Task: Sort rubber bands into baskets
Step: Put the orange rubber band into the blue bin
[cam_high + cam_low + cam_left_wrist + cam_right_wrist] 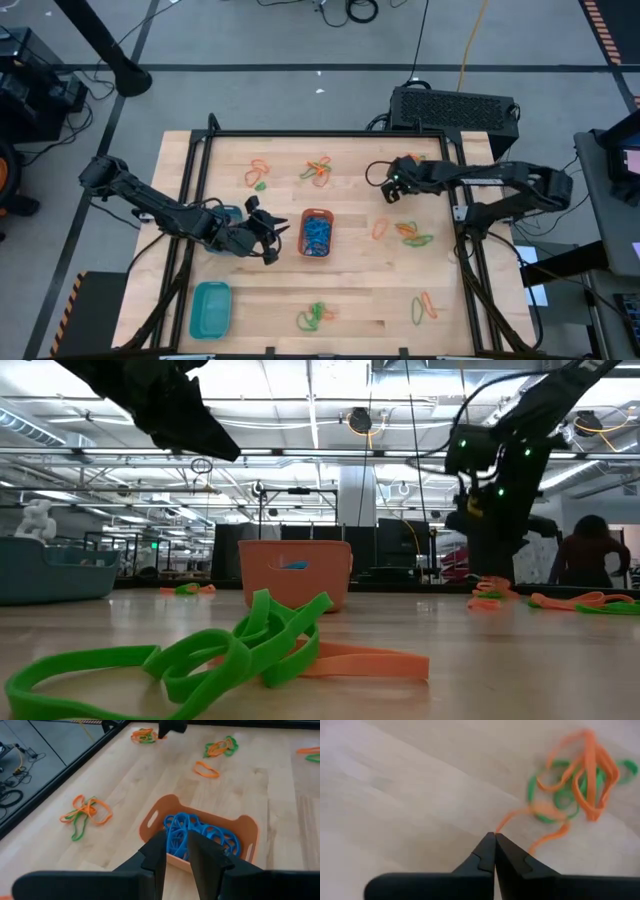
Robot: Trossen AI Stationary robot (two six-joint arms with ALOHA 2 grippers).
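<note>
The orange basket point(316, 232) stands mid-table with several blue rubber bands point(200, 834) in it. My left gripper point(274, 240) is open and empty just left of it, fingers pointing at its near wall point(176, 847). My right gripper point(386, 190) is at the far right, shut, and an orange rubber band point(540, 811) runs from its fingertips point(495, 836). Behind that band lies an orange-and-green cluster point(580, 780). The teal rectangular basket point(210, 308) stands at the near left. The other blue-teal basket point(230, 214) is partly hidden by my left arm. My right gripper pinches the orange band at the free ends of its two fingers, by one strand point(503, 826) right at the tips. The rest of the loop trails away toward the orange-and-green cluster. I cannot tell whether it lies on the wood or hangs clear.
Loose orange and green bands lie in clusters at the far left point(258, 172), far middle point(318, 170), right point(415, 238), near middle point(315, 316) and near right point(424, 306). A black frame point(300, 134) rims the table. A person stands in the room beyond point(588, 560).
</note>
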